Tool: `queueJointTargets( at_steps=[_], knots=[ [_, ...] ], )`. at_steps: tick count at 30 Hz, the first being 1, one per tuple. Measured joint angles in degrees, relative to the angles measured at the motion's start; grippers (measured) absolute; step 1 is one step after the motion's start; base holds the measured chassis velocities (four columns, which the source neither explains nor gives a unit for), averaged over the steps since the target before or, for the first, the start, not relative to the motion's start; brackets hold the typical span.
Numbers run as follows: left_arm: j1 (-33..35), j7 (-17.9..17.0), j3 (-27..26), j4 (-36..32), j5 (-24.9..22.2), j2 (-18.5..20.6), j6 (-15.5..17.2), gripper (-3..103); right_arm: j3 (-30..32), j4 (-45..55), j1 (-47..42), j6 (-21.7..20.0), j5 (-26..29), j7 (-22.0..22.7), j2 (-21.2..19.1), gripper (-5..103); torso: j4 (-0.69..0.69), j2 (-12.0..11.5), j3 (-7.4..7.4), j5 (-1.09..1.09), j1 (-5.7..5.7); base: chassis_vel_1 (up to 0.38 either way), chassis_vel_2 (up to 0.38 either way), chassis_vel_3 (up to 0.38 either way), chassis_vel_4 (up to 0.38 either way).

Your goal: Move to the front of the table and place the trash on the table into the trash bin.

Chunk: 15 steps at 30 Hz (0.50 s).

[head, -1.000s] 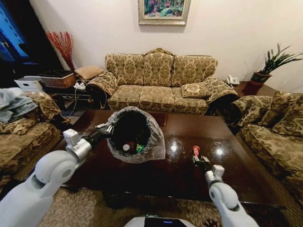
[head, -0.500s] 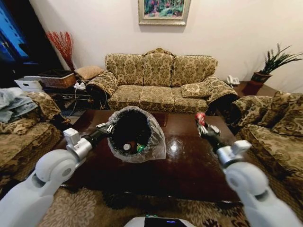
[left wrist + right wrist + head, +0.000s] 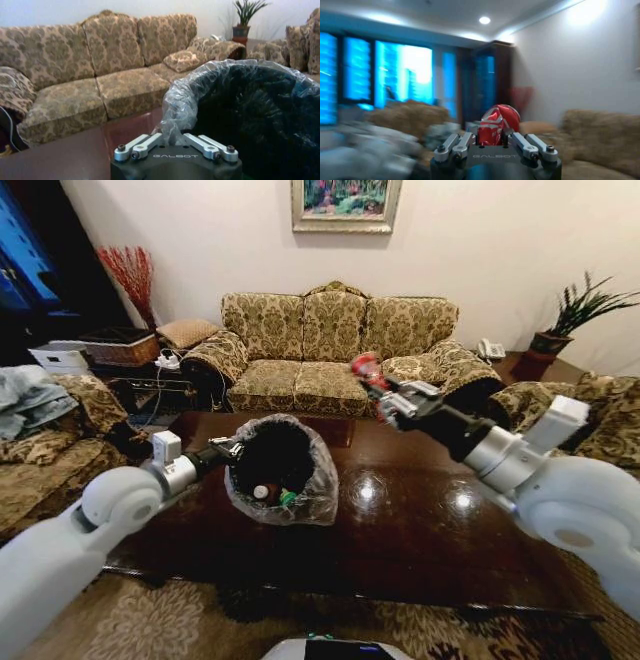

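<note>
Right gripper (image 3: 378,387) is clamped on the crushed red can (image 3: 365,367), raised above the far side of the table (image 3: 420,530), right of the bin (image 3: 278,470). Left gripper (image 3: 226,450) is closed on the bin's bagged rim, holding it tilted over the table's left part. A bottle (image 3: 262,492) and green wrapper (image 3: 287,498) lie inside.

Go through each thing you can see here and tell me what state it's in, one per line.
Crushed red can: held in the air, clamped upright.
Right gripper: shut on the can, raised above the table.
Left gripper: shut on the bin's rim.
Black bag-lined trash bin: tilted, trash inside.
Dark-brown glossy wooden table: beneath the held bin.
</note>
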Motion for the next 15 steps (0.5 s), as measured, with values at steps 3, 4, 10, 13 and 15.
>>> queueJointTargets(
  at_steps=[3,4,10,13,15],
  knots=[
    [-9.3,-0.8,7.3,3.3,-1.8,0.0,0.1,1,-11.7,-4.2,11.6,-0.8,2.4,0.7,5.3,28,-0.03,0.0,0.01,0.03,0.0,0.0,0.0,0.0,0.0],
    [-9.3,-0.8,7.3,3.3,-1.8,0.0,0.1,1,-11.7,-4.2,11.6,-0.8,2.4,0.7,5.3,28,-0.03,0.0,0.01,0.03,0.0,0.0,0.0,0.0,0.0],
    [-25.1,-1.3,22.2,9.2,-2.7,-2.6,0.5,1,-30.8,-18.1,29.7,-2.2,1.7,2.6,15.6,28,0.03,0.0,0.02,-0.03,0.01,0.0,0.0,0.0,0.0],
    [-31.0,-1.0,27.7,11.8,-2.9,-3.6,0.6,1,-33.4,-21.6,32.5,-2.6,1.2,2.7,18.5,28,0.01,0.0,0.02,-0.06,0.02,0.0,0.0,0.0,0.0],
    [-38.8,-0.4,33.8,16.2,-3.0,-5.0,0.6,1,-35.3,-24.2,34.5,-3.4,0.6,2.8,20.7,28,0.0,0.0,0.02,0.0,0.02,0.0,0.0,0.0,0.0]
  ],
)
